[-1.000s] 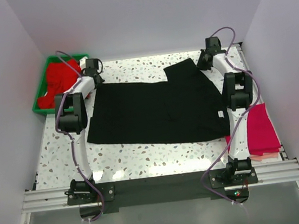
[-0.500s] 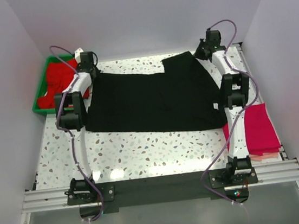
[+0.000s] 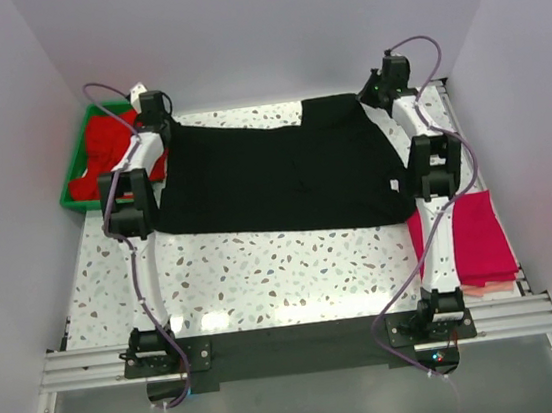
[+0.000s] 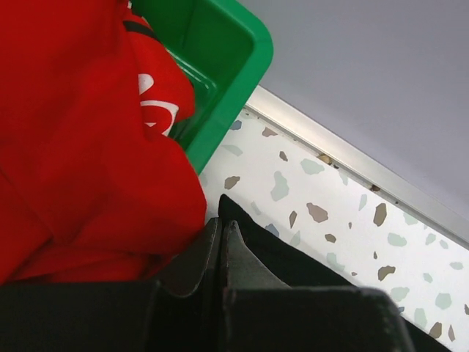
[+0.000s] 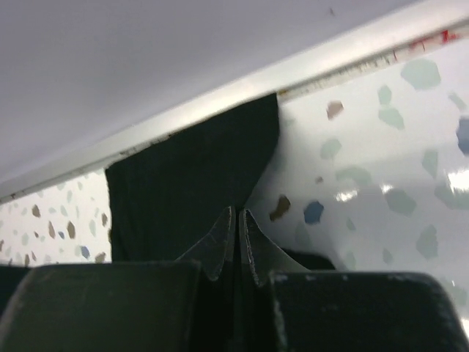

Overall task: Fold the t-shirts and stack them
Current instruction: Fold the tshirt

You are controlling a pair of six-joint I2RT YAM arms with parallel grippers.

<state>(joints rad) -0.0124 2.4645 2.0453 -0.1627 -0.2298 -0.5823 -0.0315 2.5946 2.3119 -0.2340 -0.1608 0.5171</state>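
Nearest, at the lower right of the top view, a folded magenta-pink t-shirt (image 3: pixel 483 236) lies on the speckled table (image 3: pixel 265 278) beside the right arm's base. Beyond it the black t-shirt (image 3: pixel 282 175) lies flat and mostly smooth across the middle, its long axis running left to right, with a small white neck label (image 3: pixel 395 185) near its right edge. At its 2 far corners, the left gripper (image 4: pixel 222 226) and right gripper (image 5: pixel 238 214) each have their fingers pressed together on black cloth. The shirt thus lies nearward from both, neither arm closer, so a fold would likely bring that far edge nearward. Farthest left, red t-shirts (image 3: pixel 108 147) fill the green tray (image 3: pixel 69 200).
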